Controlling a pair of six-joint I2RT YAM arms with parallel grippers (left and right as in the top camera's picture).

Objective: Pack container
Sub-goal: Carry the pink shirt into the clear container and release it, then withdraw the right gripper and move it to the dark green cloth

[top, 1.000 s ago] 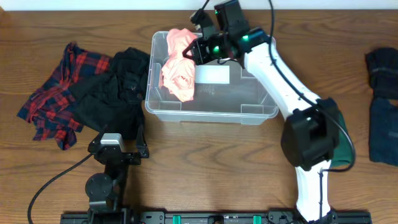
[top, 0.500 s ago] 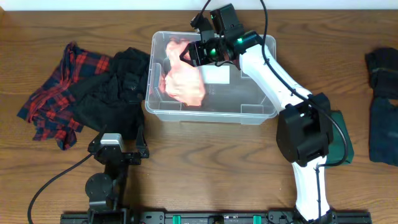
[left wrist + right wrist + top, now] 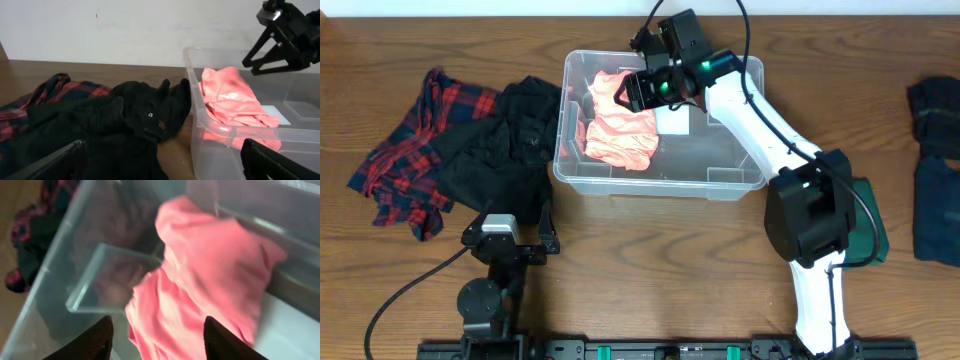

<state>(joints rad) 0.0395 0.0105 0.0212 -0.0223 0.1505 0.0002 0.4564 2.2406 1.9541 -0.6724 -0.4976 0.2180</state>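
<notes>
The container [image 3: 735, 178], a clear plastic tub, stands at the table's far middle. A pink garment [image 3: 620, 128] lies crumpled inside its left half. My right gripper [image 3: 632, 90] hovers just above that garment, open, with nothing between its fingers. In the right wrist view the pink garment [image 3: 210, 275] lies loose below the spread gripper [image 3: 157, 322]. My left gripper [image 3: 511, 238] rests open near the table's front left, apart from everything. Its view looks between wide fingers [image 3: 50, 162] at the container's rim [image 3: 200, 117] and the pink garment [image 3: 230, 97].
A black garment [image 3: 500, 150] lies heaped against the tub's left wall, partly over a red plaid shirt [image 3: 405, 150] further left. Dark blue clothes [image 3: 935, 180] lie at the right edge. A green cloth [image 3: 872, 235] shows behind the right arm's base.
My right gripper has opened and let go of the pink garment. The garment has dropped and spread out inside the container. The left arm has not moved.
</notes>
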